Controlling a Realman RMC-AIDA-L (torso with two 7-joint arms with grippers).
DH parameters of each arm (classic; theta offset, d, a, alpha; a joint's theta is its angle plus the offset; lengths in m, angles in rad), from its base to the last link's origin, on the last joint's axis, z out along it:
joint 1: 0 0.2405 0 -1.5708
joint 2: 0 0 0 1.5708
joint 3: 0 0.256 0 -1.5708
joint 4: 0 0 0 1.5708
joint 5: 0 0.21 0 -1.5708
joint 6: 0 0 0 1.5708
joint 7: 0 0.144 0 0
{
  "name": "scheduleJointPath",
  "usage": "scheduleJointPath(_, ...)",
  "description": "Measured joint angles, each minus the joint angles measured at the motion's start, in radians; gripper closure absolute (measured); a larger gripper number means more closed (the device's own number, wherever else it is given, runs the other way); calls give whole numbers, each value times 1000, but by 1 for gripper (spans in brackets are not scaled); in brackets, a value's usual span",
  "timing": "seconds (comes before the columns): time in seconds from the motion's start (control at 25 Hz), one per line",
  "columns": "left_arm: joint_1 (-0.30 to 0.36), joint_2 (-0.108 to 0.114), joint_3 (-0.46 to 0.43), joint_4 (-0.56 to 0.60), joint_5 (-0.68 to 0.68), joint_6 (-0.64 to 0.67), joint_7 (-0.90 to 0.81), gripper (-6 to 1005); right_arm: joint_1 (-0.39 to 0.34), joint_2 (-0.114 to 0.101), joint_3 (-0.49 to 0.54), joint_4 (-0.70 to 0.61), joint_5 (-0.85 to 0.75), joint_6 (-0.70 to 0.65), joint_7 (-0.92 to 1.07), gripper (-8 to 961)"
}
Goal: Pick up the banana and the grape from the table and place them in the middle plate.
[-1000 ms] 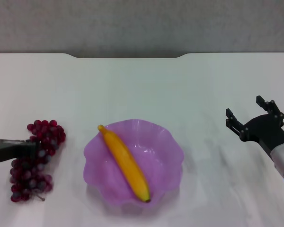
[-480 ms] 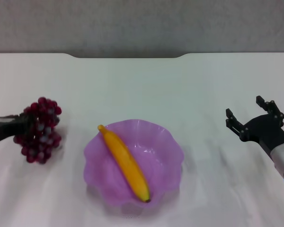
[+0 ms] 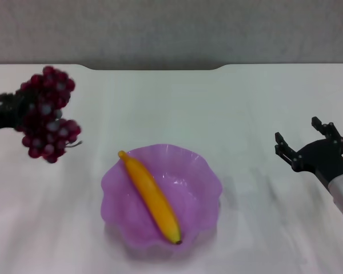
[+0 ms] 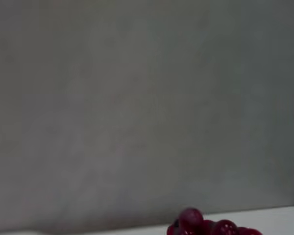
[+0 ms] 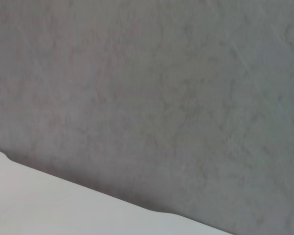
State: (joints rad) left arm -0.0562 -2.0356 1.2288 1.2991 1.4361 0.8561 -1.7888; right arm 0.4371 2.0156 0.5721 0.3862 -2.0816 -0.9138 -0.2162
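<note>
My left fingers (image 3: 14, 108) held the grape (image 3: 46, 114) bunch clear above the desk (image 3: 160, 108), the cluster hanging just beside them and drooping a little below. The purple plate (image 3: 203, 182) sat on the desk off to the side of and below those fingers, with the banana (image 3: 151, 197) lying slantwise across it, its dark tip at the near rim. My right fingers (image 3: 307, 144) stood spread wide and bare over the desk, well apart from the plate on its other side.
</note>
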Motion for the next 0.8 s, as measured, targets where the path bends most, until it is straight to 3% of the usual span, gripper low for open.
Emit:
scheduleJointPath(0.32,43,2,-1,204,42,222,-77,949,4,0,0,0,0,5,0,65)
scheduleJointPath(0.44,40,1,12,242,104,246,-119,951,4,0,0,0,2,5,0,65)
scheduleJointPath(0.8,-36,-2,175,449,619,258,-465,951,4,0,0,0,1,7,0,65)
